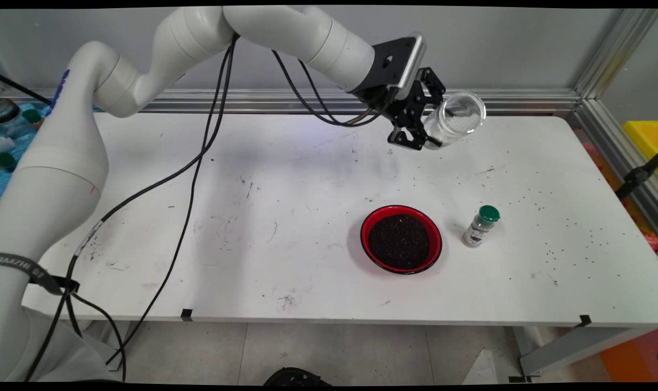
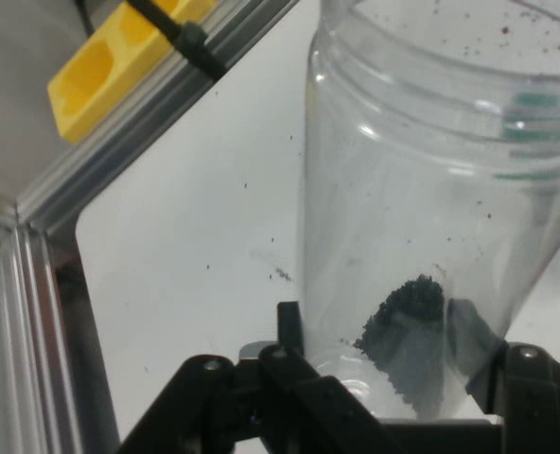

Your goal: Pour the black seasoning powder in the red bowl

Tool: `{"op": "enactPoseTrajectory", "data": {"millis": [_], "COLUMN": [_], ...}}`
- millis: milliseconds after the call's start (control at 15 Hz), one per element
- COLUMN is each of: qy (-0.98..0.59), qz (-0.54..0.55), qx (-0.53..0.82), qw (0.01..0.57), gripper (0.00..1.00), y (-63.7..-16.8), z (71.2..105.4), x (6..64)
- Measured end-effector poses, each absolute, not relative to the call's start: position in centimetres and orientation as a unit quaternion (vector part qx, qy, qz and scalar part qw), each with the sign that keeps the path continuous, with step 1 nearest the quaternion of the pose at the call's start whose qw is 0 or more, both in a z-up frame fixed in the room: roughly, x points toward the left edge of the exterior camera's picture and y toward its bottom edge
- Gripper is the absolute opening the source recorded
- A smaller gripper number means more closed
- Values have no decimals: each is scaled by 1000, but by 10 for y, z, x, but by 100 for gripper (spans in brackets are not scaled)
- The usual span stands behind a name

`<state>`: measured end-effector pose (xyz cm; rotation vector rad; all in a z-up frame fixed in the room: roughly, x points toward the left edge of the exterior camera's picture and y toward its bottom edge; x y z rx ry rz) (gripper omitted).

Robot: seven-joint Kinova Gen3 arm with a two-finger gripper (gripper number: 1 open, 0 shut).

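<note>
even, diffuse overhead light is brightening the white desk (image 1: 285, 217), with the arm casting only a soft grey shadow at mid-desk. the red bowl (image 1: 400, 238) and the small green-capped bottle (image 1: 481, 226) are throwing short, faint shadows. in the hand view, the clear jar (image 2: 431, 218) is filling the frame slightly out of focus, pale reflections streaking its wall, and the yellow block (image 2: 119, 57) behind is showing soft.

The white arm reaches in from the left, bends at its elbow near the top edge and slopes down to the right, black cables hanging from it. Its black claw (image 1: 424, 127) is raised high above the table (image 1: 285, 217), clamped on a clear jar (image 1: 455, 118) held tilted.
</note>
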<state>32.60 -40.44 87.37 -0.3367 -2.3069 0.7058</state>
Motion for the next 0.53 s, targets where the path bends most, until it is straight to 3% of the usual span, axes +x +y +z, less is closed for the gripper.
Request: {"op": "enactPoseTrajectory", "data": {"millis": [533], "qy": [-902], "qz": [223], "qx": [-15], "qw": [370], "gripper": [0], "y": [-430], "z": [861], "x": [320]}}
